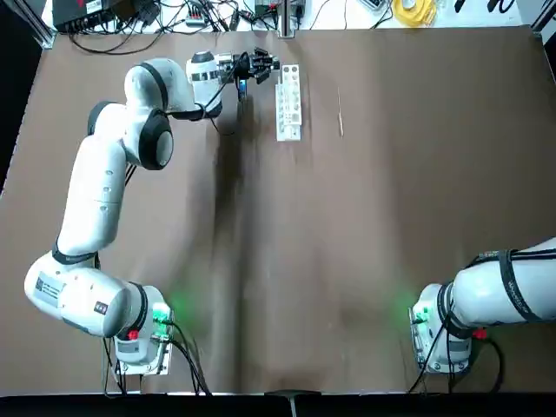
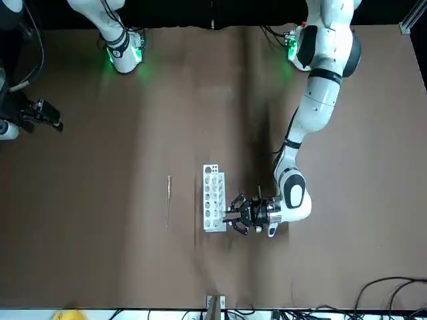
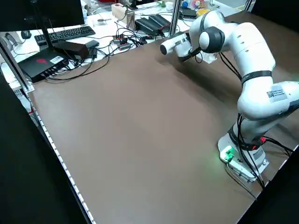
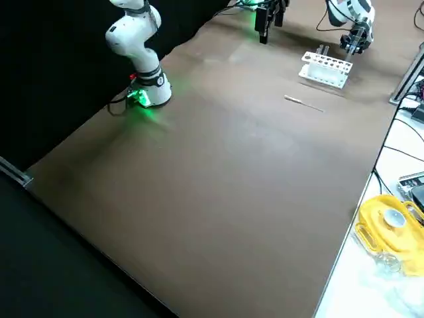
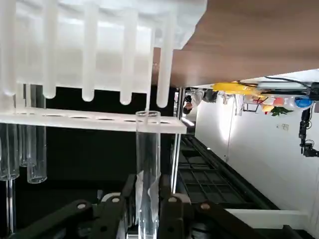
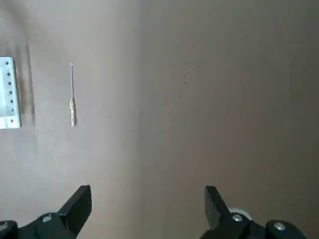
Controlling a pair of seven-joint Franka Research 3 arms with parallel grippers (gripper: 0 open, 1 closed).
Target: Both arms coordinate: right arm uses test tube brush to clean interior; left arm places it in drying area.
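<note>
- The right gripper [image 6: 148,211] is at the bottom edge of the frame, with its two black fingers [image 6: 77,205] spread wide apart and nothing between them.
- The test tube brush [image 6: 72,95] lies on the brown table [image 6: 209,89] in the upper left of the frame.
- The white rack [image 6: 8,93] is at the left edge, near the brush but not touching it.

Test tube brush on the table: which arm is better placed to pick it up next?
Right. Its pincer is open and empty, with the test tube brush in its wrist view. The left pincer is occupied, shut on a glass tube at the rack.
</note>
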